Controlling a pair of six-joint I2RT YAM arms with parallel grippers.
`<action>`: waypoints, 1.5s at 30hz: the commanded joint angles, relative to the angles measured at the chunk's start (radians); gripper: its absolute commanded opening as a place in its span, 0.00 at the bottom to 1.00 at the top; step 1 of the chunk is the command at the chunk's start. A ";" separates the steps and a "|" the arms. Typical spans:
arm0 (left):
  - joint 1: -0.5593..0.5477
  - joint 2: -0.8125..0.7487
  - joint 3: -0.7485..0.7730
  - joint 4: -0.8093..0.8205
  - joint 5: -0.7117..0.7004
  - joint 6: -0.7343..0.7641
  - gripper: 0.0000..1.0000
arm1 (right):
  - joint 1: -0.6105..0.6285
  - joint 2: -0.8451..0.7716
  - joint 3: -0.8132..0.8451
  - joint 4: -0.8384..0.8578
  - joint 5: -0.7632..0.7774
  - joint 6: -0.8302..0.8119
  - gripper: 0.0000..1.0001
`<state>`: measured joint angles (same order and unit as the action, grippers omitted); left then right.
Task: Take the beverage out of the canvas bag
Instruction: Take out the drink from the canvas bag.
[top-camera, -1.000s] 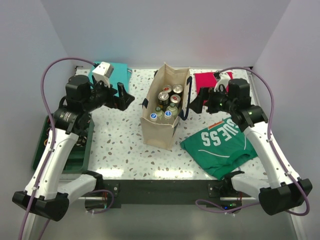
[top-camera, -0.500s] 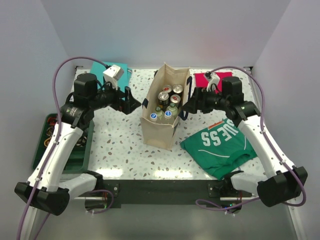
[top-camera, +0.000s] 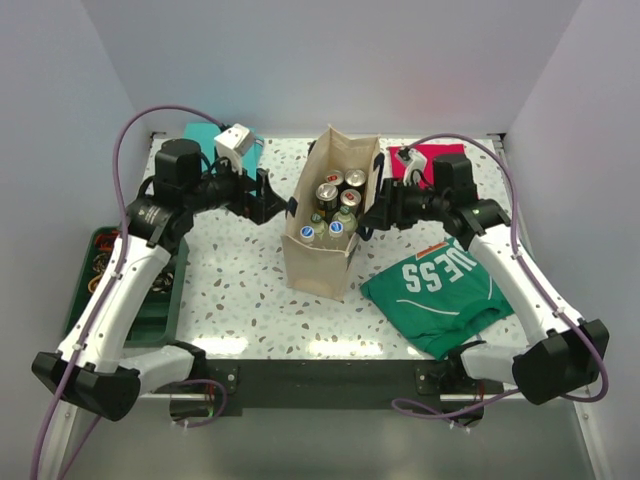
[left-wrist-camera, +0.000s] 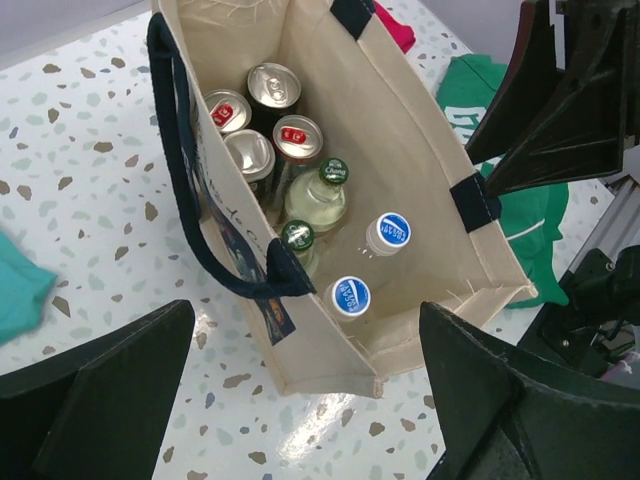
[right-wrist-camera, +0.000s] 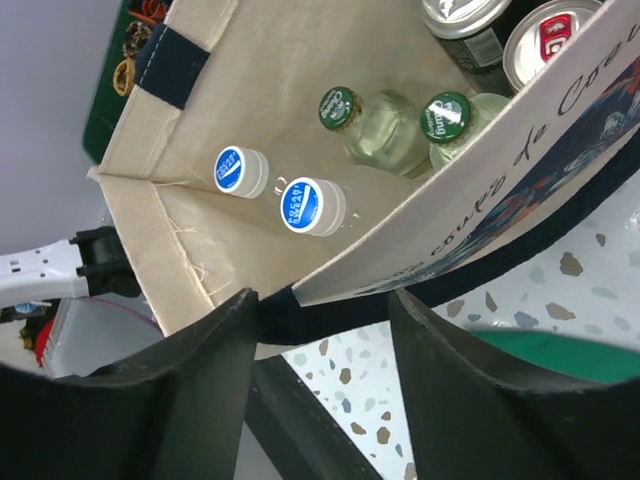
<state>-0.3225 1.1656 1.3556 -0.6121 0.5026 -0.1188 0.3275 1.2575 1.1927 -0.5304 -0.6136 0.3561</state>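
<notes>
Found left gripper (top-camera: 263, 196) jaws spread wide, empty; right gripper (right-wrist-camera: 320, 300) jaws half-open astride canvas bag (top-camera: 318, 268) rim, unclamped. Required firm rim pinch before lifting beverage (left-wrist-camera: 351, 296).

Your left claw (top-camera: 262, 196) gapes wide and your right claw (top-camera: 372, 218) stands half open. Both arms (top-camera: 115, 290) reach inward, claws facing each other.

Contents plainly visible inside the canvas bag (top-camera: 322, 262)
The bottles (left-wrist-camera: 351, 297) show their caps and necks and the cans (left-wrist-camera: 274, 85) their tops and some sides. The left arm covers part of the green tray (top-camera: 170, 300). The right gripper (right-wrist-camera: 322, 300) does not pinch the navy strap (right-wrist-camera: 460, 272).
</notes>
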 joint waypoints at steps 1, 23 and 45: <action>-0.021 0.019 0.059 0.023 0.030 0.011 1.00 | 0.016 0.008 0.002 -0.043 -0.025 -0.038 0.52; -0.257 0.141 0.181 -0.018 -0.145 0.058 1.00 | 0.054 -0.081 0.025 -0.218 0.053 -0.154 0.57; -0.277 0.161 0.184 0.035 -0.104 0.056 1.00 | 0.053 -0.041 -0.008 0.021 0.054 0.047 0.46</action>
<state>-0.5831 1.3148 1.4963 -0.6247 0.3229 -0.0845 0.3794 1.2434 1.1786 -0.4706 -0.5079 0.4484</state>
